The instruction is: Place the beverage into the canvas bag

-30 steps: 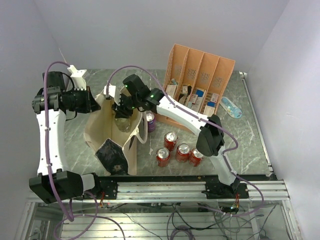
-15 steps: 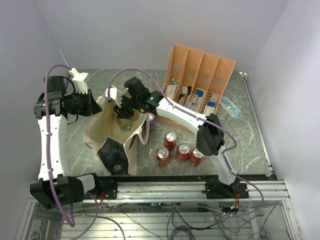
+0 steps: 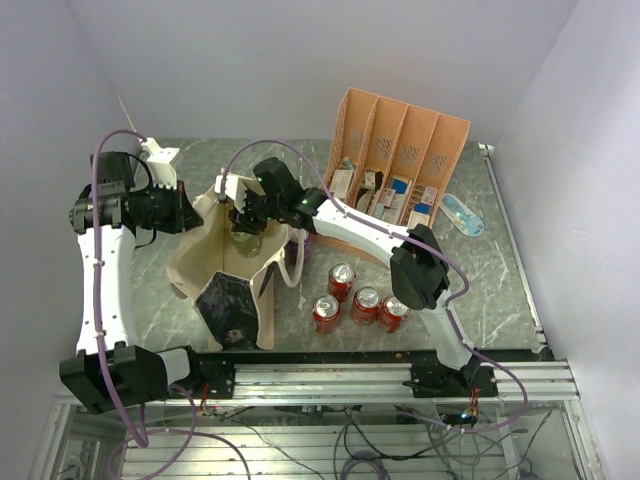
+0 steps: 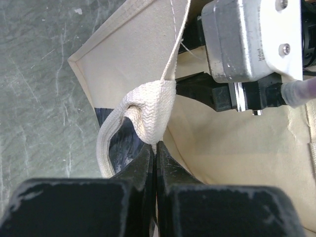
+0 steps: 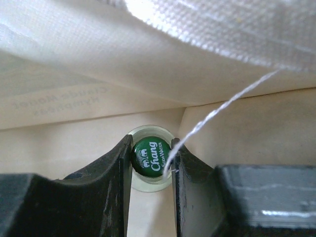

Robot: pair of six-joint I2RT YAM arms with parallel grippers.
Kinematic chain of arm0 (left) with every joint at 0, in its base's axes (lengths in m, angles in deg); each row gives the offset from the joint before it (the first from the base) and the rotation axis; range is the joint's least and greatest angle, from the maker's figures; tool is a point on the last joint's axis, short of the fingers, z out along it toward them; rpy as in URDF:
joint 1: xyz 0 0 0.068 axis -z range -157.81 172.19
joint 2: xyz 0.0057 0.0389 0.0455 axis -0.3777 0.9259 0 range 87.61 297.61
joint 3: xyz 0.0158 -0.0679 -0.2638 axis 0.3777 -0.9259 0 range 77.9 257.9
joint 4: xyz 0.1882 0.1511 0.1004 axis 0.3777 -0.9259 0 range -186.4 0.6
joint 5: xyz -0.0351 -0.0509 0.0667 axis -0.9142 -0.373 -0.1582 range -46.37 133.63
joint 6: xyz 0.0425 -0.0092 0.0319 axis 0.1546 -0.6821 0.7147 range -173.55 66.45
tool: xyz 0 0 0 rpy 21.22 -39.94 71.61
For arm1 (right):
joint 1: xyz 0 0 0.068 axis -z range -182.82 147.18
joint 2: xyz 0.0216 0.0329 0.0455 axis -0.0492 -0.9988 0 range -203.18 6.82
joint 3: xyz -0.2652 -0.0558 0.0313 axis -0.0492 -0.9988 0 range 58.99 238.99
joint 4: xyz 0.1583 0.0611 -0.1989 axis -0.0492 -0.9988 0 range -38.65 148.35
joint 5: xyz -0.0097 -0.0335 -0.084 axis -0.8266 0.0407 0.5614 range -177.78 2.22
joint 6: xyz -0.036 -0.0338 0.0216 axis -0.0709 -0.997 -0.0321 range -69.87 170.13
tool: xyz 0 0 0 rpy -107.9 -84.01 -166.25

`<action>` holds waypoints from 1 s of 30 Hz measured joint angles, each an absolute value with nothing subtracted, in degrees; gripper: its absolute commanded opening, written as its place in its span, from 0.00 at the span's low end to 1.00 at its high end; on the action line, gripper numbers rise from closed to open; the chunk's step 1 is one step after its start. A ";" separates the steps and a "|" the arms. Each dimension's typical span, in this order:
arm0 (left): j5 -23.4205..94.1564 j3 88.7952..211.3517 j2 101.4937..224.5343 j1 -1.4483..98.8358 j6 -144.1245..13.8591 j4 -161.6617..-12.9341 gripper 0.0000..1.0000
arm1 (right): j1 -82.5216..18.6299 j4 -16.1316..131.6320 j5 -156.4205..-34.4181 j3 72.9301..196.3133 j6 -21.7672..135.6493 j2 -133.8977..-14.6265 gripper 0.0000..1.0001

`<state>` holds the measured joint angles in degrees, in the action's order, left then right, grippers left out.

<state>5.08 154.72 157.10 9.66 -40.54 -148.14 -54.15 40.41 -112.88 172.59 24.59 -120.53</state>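
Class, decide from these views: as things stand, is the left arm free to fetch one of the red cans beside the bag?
Probably not. The left gripper is shut on the handle of the canvas bag, which stands between it and the red cans.

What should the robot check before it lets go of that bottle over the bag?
1. Bottle gripped firmly: ok. The right gripper is shut on the bottle just below its green cap.
2. Bottle inside the bag: ok. The bag shows fabric walls all around it in the right wrist view.
3. Bag mouth held open: ok. The left gripper is shut on the handle, pulling that side up.
4. Bottle resting on the bag's floor: cannot tell. Its lower part is hidden.
5. Nothing to snag: not ok. A loose thread runs down to the finger beside the cap and might catch as the jaws open.
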 measured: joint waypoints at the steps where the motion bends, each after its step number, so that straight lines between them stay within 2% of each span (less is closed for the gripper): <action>1: 5.26 154.72 157.17 9.66 -40.43 -148.21 0.07 | -54.15 42.20 -112.77 171.82 24.67 -120.53 0.00; 7: 7.77 154.72 157.39 9.66 -39.55 -149.10 0.07 | -54.48 47.73 -110.04 169.92 25.11 -120.53 0.00; 24: 17.08 155.88 159.33 9.66 -40.80 -149.65 0.07 | -54.26 47.49 -101.89 170.27 23.10 -120.53 0.00; 25: 17.08 156.16 159.55 9.66 -40.97 -149.61 0.11 | -54.17 47.25 -101.93 170.36 23.14 -120.53 0.00; 30: 14.99 161.45 162.65 9.64 -41.39 -150.07 0.49 | -53.38 46.58 -104.07 170.40 23.67 -120.51 0.00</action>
<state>14.99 161.45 162.65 9.64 -41.39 -150.07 -53.38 46.58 -104.07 170.40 23.67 -120.51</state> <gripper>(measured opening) 0.324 0.305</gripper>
